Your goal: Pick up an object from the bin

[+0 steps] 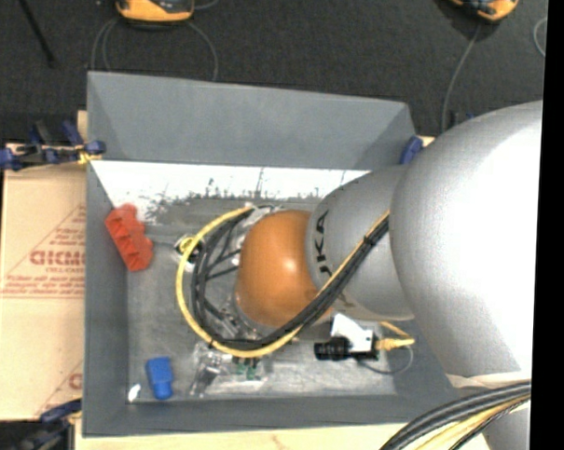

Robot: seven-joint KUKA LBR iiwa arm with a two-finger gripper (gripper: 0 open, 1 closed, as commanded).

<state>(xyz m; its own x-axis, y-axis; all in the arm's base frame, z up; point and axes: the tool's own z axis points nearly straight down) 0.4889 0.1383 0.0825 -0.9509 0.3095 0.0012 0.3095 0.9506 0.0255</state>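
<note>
The gripper (227,364) sits low at the floor of the bin (249,125), probably to grasp. I cannot tell whether it is open or closed. A blue block (160,377) lies near its view-left side, a red block (129,236) farther away.

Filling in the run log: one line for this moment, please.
arm: wrist over bin middle | red plastic piece: left side, clear of arm | blue piece: lower-left corner

Robotics lab: KUKA arm (431,235), grey metal bin (249,125), cables.
</note>
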